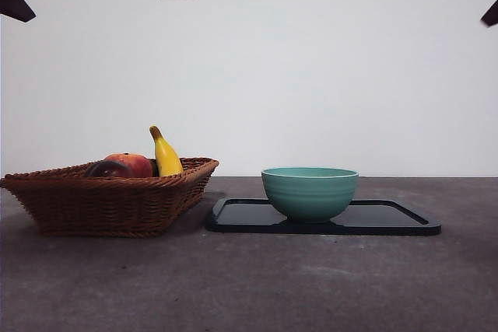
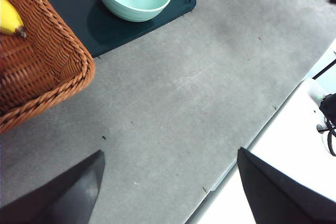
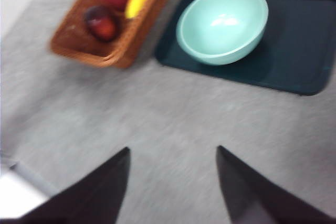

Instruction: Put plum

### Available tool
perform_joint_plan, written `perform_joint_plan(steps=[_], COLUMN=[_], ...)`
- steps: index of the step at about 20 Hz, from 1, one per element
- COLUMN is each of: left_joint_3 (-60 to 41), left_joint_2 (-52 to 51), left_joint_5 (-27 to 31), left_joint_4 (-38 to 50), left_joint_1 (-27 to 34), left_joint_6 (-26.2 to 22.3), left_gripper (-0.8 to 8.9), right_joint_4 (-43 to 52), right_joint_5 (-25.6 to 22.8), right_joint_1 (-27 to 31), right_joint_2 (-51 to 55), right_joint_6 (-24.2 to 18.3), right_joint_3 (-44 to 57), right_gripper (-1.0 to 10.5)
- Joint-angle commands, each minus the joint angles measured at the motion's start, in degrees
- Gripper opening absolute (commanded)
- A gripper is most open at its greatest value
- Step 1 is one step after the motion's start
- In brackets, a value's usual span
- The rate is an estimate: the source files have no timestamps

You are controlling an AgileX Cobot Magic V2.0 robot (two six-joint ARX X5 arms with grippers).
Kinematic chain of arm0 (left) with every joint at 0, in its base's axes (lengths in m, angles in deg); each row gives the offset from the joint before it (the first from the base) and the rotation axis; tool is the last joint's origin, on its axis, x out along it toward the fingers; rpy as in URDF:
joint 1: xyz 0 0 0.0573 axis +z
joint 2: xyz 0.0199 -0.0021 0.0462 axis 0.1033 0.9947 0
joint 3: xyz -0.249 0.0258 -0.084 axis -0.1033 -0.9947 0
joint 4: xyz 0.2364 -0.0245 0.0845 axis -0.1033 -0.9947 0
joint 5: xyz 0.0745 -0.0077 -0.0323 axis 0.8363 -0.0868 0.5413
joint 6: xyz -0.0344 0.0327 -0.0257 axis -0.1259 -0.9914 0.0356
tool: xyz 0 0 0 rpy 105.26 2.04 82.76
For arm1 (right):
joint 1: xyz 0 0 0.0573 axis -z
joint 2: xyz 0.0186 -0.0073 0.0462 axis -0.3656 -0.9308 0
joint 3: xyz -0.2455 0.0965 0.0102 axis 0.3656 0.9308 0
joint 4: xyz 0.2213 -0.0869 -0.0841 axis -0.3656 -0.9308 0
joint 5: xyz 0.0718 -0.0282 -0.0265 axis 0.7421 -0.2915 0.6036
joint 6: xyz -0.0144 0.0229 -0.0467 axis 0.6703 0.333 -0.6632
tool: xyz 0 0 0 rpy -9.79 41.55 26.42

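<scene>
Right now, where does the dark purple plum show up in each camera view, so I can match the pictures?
Front view: the glossy dark purple plum peeks over the woven brown wicker basket's rim, beside the red-orange peach.
Left wrist view: not visible; only the basket's corner and the yellow banana's tip show.
Right wrist view: in the basket, next to the peach.
Shared landmark: the pale green bowl on the dark tray.
</scene>
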Motion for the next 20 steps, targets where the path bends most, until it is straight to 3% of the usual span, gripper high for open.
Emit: perform_joint_plan(steps=[1,9,20], left_joint_3=[0.46,0.46,0.46], left_joint_2=[0.37,0.37,0.37], left_joint_5=[-0.26,-0.26,-0.26], left_joint_4=[0.63,0.63,0.70], left_joint_1=[-0.26,-0.26,-0.26], left_joint_6=[-0.70,-0.70,-0.72], left_gripper=[4.05,4.05,4.05], right_joint_4=[2.19,3.08,11.85], right_joint_5=[-0.28,-0.24,-0.15], right_joint_1=[1.38,8.76,9.40], right_joint_2=[-6.91,-34.53,-55.39], right_joint_6=[-0.09,-7.13,-8.39], right_joint_3=[-4.20,-20.83,-26.25], right_gripper=[2.9,2.9,2.9])
